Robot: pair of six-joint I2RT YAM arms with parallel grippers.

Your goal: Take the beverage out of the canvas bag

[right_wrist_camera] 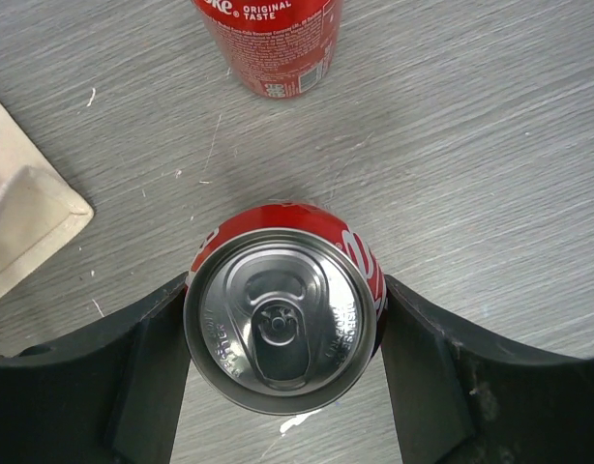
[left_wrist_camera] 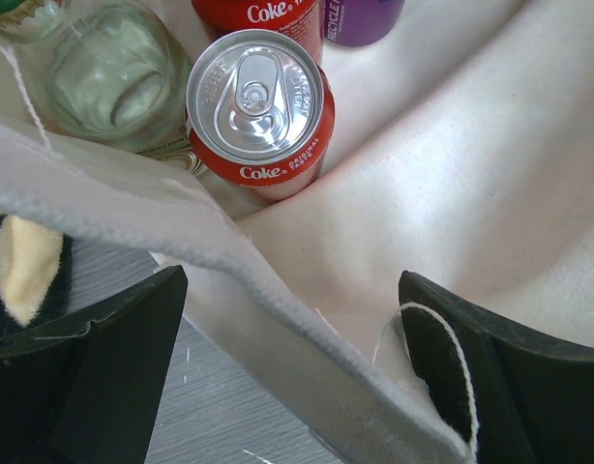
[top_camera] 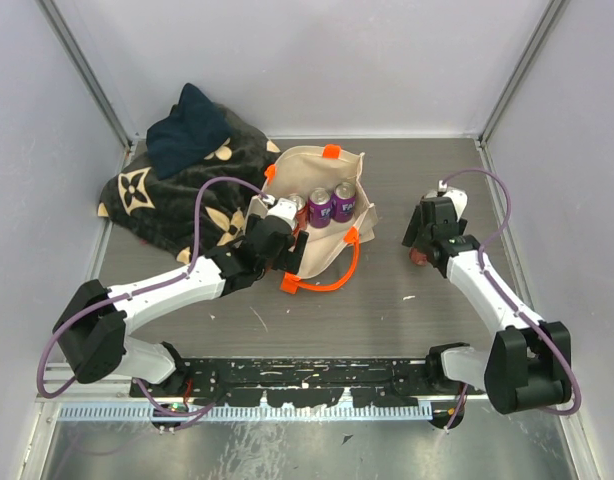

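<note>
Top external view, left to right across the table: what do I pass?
In order: dark patterned blanket → canvas bag → right gripper, closed on a red can.

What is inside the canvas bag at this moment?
Inside the canvas bag stand two purple cans, two red Coke cans and a clear glass bottle. Whatever lies lower is covered.

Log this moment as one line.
left gripper: open, astride canvas bag wall | right gripper: shut on Coke can outside bag | in bag: purple cans, glass bottle
</note>
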